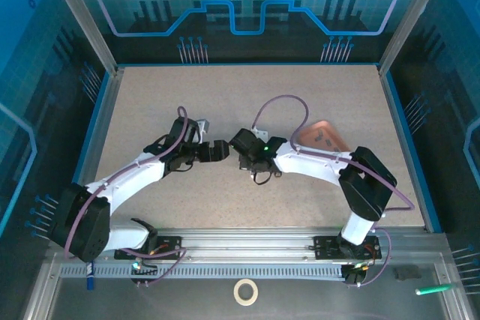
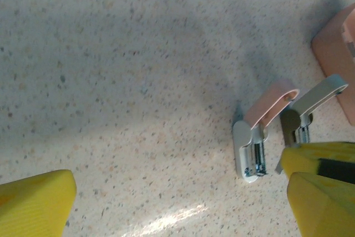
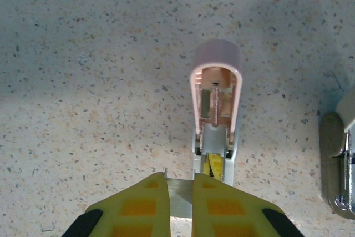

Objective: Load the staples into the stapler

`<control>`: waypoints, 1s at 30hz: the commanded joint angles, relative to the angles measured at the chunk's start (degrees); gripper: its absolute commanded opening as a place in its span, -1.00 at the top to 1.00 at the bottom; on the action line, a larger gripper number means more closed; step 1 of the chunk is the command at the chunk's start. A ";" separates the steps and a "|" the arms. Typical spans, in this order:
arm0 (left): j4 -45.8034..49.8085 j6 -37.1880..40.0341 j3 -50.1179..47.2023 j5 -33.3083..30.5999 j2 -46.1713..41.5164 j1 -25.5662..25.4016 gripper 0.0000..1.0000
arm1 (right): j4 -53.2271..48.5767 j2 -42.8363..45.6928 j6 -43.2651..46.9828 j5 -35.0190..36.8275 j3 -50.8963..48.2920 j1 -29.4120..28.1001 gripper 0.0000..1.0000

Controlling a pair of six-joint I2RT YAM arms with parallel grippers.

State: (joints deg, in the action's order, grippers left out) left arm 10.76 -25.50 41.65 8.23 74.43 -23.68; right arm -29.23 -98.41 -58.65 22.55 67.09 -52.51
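Clamped together, the right pincer (image 3: 180,181) grips a thin grey metal strip of the staples (image 3: 180,201) edge-on between its yellow fingers (image 3: 222,206). Just ahead of those fingertips sits the stapler (image 3: 216,109), near the middle of the speckled table (image 1: 247,95) and between the two arms. Its slim white base lies flat on the table. Its cover is swung up on the hinge, pale pink on the rounded outside and reddish inside, with a narrow metal track down the middle. The open end of the base faces the held strip, but I cannot tell whether strip and base touch.

From the left wrist the stapler (image 2: 252,151) shows shiny metal in its bared channel, and a grey hinged piece (image 2: 313,101) stands just beside it. The left pincer (image 2: 180,184) has its fingers spread wide apart above bare table, holding nothing. More dark strips lie on a pink tray (image 1: 304,134) to the right.
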 commanded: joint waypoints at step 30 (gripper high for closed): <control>-8.71 -3.69 -9.05 4.22 0.39 -1.67 -0.97 | 1.14 -0.39 -3.05 2.48 -4.22 -0.31 0.73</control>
State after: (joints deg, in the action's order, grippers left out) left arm 3.79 -28.56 32.62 12.12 74.43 -25.15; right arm -28.80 -98.43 -61.06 23.99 63.20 -53.17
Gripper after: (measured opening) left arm 0.983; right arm 0.135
